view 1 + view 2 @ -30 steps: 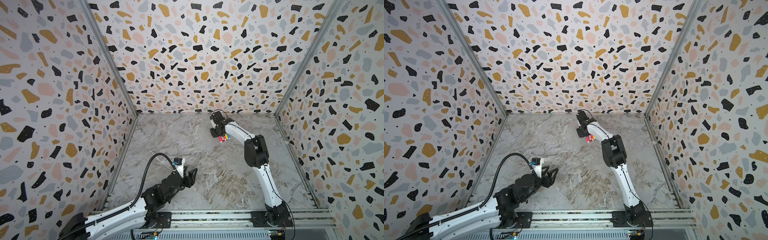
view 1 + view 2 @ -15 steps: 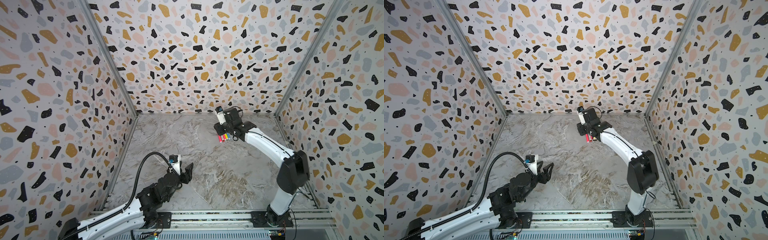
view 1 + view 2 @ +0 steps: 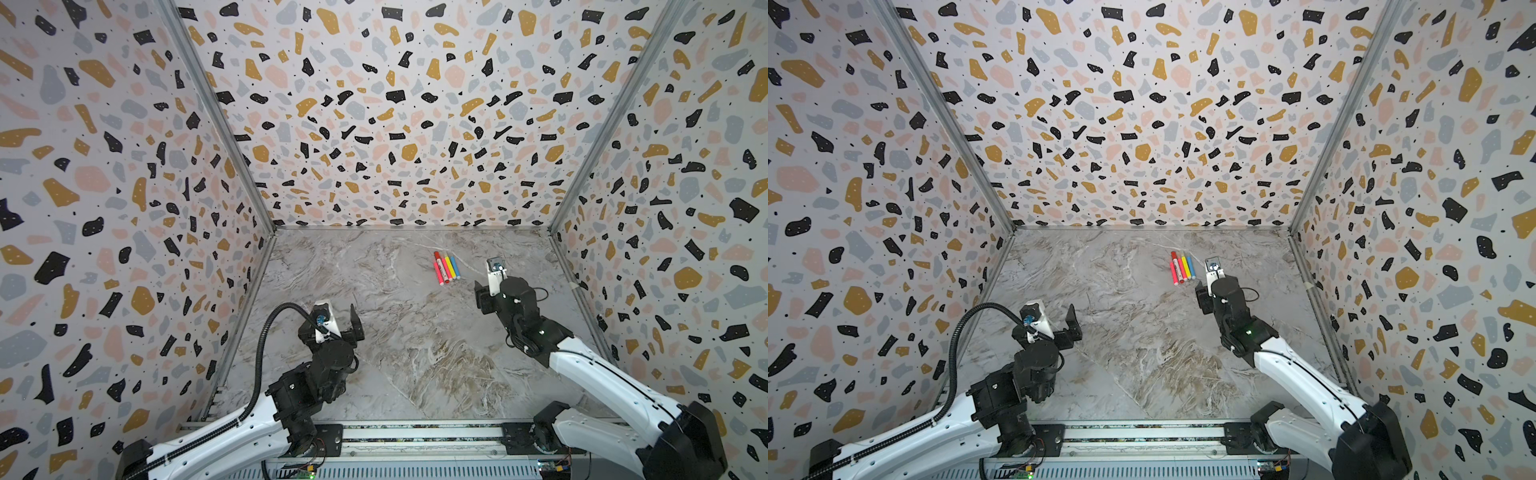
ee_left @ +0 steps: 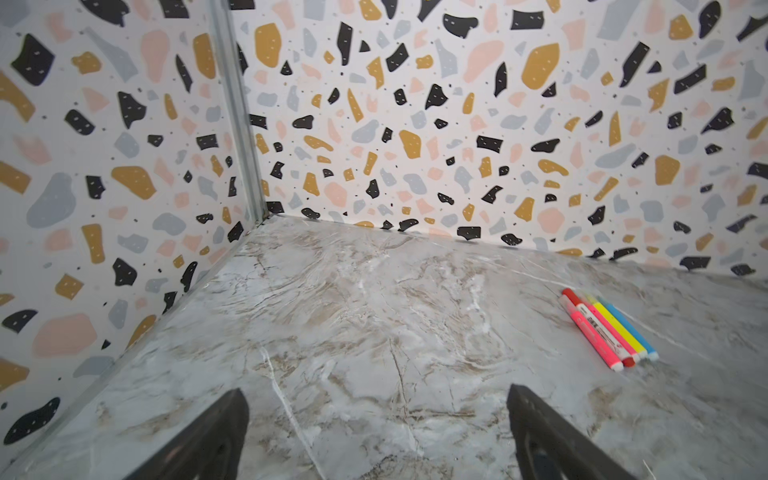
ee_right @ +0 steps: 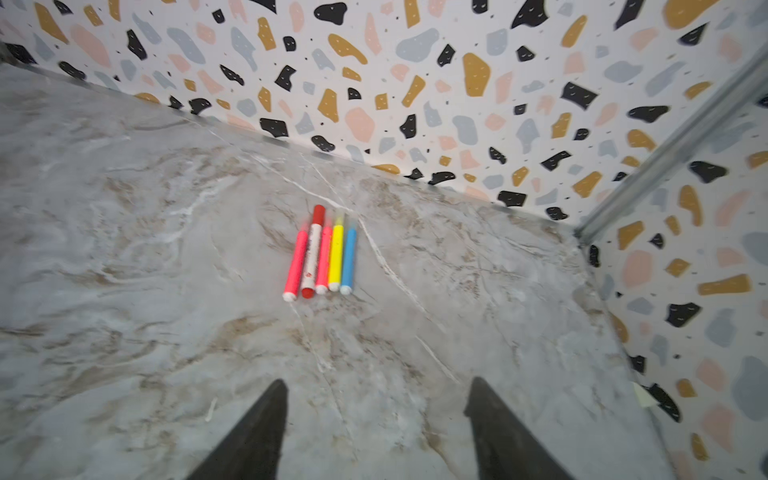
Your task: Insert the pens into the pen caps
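Several pens [image 3: 445, 268] [image 3: 1181, 268] lie side by side on the marble floor near the back wall, right of centre. In the right wrist view the row [image 5: 320, 253] reads pink, white-bodied, pink, yellow, blue. A red pen cap [image 5: 318, 214] sits on the far end of the white-bodied pen. My right gripper [image 3: 484, 286] [image 5: 376, 380] hovers open just in front and to the right of the row, empty. My left gripper [image 3: 334, 318] [image 4: 374, 390] stands open and empty at the front left, far from the pens [image 4: 606, 332].
Patterned walls close in the left, back and right sides, with metal corner posts [image 3: 216, 120]. A rail [image 3: 415, 434] carrying both arm bases runs along the front edge. A black cable [image 3: 266, 345] loops beside the left arm.
The right gripper opened and rose away from the row of pens, which already lay on the floor. The right arm pulled back toward the front right. The left gripper opened wider.
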Motion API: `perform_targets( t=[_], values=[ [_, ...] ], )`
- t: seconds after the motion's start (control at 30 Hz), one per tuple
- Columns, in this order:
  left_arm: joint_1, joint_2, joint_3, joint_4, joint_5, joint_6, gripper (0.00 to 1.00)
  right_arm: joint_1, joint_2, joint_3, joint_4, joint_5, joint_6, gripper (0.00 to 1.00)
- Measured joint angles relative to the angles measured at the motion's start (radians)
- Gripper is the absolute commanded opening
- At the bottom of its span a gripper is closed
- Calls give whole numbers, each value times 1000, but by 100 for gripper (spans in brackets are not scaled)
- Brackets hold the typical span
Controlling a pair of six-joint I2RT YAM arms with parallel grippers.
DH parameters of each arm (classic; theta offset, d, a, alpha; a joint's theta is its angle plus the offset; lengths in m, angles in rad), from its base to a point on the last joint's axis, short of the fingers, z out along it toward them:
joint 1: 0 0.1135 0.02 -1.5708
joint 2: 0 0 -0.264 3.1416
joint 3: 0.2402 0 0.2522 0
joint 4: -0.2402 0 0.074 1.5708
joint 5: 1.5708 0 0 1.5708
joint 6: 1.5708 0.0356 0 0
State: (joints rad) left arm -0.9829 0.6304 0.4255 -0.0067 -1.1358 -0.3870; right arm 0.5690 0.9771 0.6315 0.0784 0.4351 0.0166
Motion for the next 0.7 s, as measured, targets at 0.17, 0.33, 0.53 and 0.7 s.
perform_targets(
  t=[0.17,0.33,0.53,0.7],
  values=[
    [1,48,-7,11,-176,44,100,0,-234,-239,113,89,-8,99],
    [7,129,-49,57,-290,111,100,0,-323,-326,113,199,54,99],
    [42,161,-110,106,-369,137,100,0,-344,-370,118,249,140,99],
    [87,142,-180,138,-393,122,100,0,-322,-426,124,259,135,99]
  ],
)
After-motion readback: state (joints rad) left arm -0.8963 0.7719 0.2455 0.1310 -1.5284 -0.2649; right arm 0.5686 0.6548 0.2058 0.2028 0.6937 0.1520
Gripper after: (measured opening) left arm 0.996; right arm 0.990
